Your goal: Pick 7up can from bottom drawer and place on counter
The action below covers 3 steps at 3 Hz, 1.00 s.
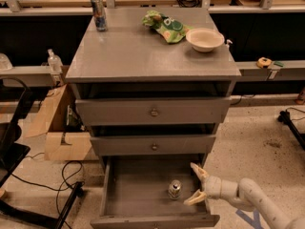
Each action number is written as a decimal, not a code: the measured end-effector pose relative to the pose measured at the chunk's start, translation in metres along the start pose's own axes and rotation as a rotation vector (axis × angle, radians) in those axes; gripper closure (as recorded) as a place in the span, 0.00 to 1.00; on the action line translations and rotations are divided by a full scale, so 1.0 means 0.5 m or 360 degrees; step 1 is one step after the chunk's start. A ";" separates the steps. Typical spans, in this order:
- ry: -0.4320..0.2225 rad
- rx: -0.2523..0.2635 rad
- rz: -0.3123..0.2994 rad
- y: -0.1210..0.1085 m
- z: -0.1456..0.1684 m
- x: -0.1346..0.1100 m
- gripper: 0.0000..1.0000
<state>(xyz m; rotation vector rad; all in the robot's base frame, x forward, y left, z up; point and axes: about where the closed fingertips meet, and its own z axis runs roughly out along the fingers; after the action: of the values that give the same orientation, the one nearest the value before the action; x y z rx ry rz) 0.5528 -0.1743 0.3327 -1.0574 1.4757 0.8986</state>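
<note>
Camera view: silver-topped 7up can (175, 189) upright beside spread end effector (189, 184).

Gripper (189, 184): cream-yellow fingers, spread, at the right side of the bottom drawer (136, 192). Drawer plain gray. Counter (143, 54) gray, faint sheen. 7up can (175, 189) silver-topped. Bowl (205, 39) cream. Bag (167, 26) green, white markings. Slim can (99, 13) dark blue, red.

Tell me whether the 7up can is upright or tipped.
Upright: the 7up can stands with silver top up in the bottom drawer; the open hand is just beside it.
</note>
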 end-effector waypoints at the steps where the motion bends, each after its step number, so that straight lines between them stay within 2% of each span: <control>1: 0.0069 -0.0036 0.0046 0.012 0.080 0.136 0.00; 2: 0.0129 -0.0040 0.0047 0.008 0.118 0.187 0.00; 3: 0.0239 -0.0042 0.0061 0.002 0.148 0.249 0.02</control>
<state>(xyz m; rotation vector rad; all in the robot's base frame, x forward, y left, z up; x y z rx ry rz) 0.5699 -0.1237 0.1980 -1.1404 1.6167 0.8834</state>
